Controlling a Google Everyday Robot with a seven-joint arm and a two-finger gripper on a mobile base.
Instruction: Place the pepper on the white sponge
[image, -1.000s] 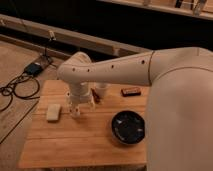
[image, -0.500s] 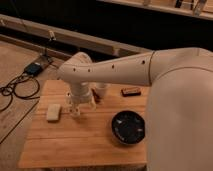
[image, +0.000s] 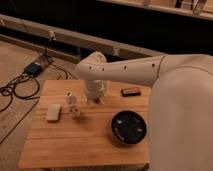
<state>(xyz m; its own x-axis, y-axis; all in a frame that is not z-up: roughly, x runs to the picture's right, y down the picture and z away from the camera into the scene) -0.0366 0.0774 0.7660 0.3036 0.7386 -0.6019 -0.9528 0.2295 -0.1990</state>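
Observation:
The white sponge (image: 53, 112) lies on the left part of the wooden table (image: 85, 145). My white arm reaches in from the right and bends down over the table's middle. The gripper (image: 95, 97) hangs at the arm's end, well above the table, to the right of the sponge and apart from it. A small dark red bit (image: 98, 100) shows right under the gripper; it looks like the pepper, mostly hidden by the gripper.
A small pale bottle (image: 73, 104) stands between sponge and gripper. A black bowl (image: 128, 126) sits front right. A flat dark item with an orange mark (image: 131, 91) lies at the back right. Cables and a blue device (image: 34, 68) lie on the floor, left.

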